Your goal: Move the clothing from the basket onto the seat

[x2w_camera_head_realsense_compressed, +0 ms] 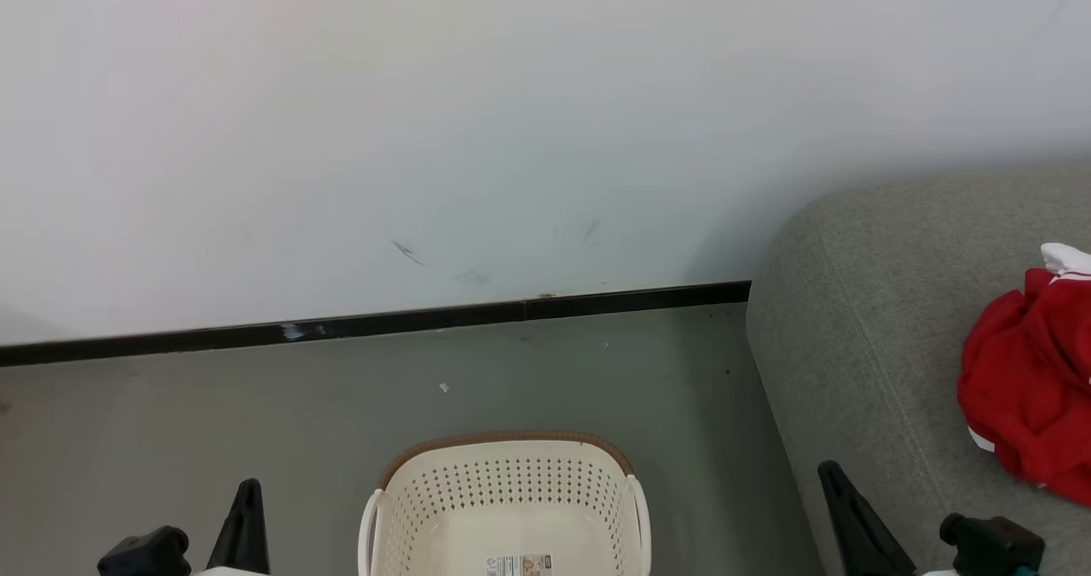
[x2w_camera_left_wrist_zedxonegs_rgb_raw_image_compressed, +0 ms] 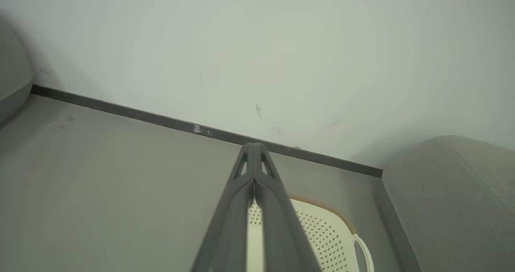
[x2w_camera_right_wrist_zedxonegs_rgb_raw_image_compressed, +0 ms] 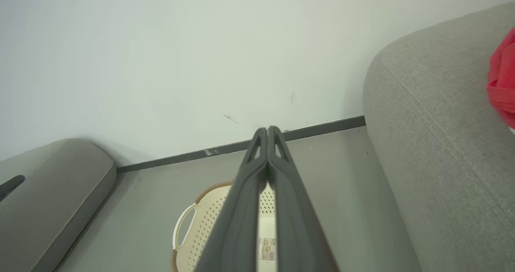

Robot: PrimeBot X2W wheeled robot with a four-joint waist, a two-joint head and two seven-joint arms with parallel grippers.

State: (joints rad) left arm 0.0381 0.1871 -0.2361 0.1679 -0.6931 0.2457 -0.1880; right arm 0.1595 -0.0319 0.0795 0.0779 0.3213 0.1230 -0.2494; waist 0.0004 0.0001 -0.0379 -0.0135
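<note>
The cream basket point(x2w_camera_head_realsense_compressed: 507, 491) with its brown rim stands on the floor at the bottom centre, and its inside looks bare apart from a barcode label. Red clothing point(x2w_camera_head_realsense_compressed: 1027, 380) with white trim lies crumpled on the grey seat point(x2w_camera_head_realsense_compressed: 861, 346) at the right. My left gripper point(x2w_camera_head_realsense_compressed: 247, 508) rises at the lower left, left of the basket. In the left wrist view its fingers point(x2w_camera_left_wrist_zedxonegs_rgb_raw_image_compressed: 254, 159) are pressed together with nothing between them. My right gripper point(x2w_camera_head_realsense_compressed: 839, 495) stands at the lower right over the seat's front edge. Its fingers point(x2w_camera_right_wrist_zedxonegs_rgb_raw_image_compressed: 267, 143) also meet, holding nothing.
A white wall with a dark baseboard point(x2w_camera_head_realsense_compressed: 375, 325) runs behind the basket. Grey floor point(x2w_camera_head_realsense_compressed: 213, 406) lies open to the left. Another grey cushion point(x2w_camera_right_wrist_zedxonegs_rgb_raw_image_compressed: 48, 199) sits at the left in the right wrist view.
</note>
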